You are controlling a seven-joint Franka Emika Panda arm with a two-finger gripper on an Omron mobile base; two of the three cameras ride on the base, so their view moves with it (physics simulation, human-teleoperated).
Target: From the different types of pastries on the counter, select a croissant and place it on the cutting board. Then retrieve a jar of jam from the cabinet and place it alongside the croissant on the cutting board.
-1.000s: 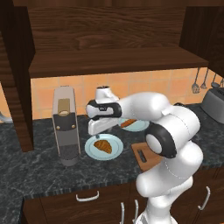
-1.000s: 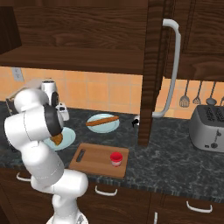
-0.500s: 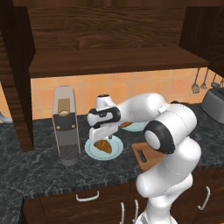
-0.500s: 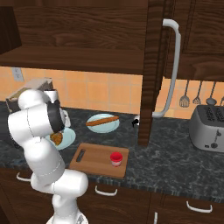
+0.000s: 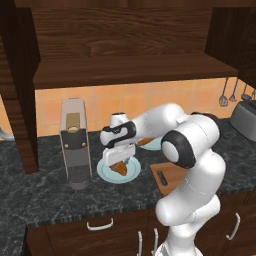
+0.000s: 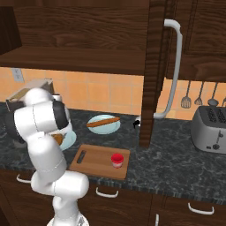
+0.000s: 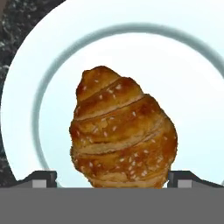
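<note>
The golden-brown croissant point(image 7: 122, 135) lies on a round pale-blue plate point(image 7: 192, 87) on the dark counter point(image 5: 45, 195). My gripper point(image 7: 113, 179) is open and low over it, one fingertip point(image 7: 41, 178) on each side of the pastry. From the left base view the gripper point(image 5: 119, 161) hangs just above the croissant point(image 5: 121, 169). The wooden cutting board point(image 6: 95, 163) lies right of that plate, and the red-lidded jar of jam point(image 6: 116, 160) stands on it. A long thin bread stick point(image 6: 103, 122) rests on a second plate point(image 6: 98, 127) behind.
A tall grey coffee machine point(image 5: 75, 145) stands left of the croissant plate point(image 5: 107, 173). A small shaker point(image 6: 137, 123) sits by the open cabinet door point(image 6: 152, 75). A toaster point(image 6: 211, 134) is at the far right. The cabinet shelf point(image 5: 130, 70) overhangs the counter.
My gripper has come down from above the plate until its open fingers sit on either side of the croissant. Nothing else has moved.
</note>
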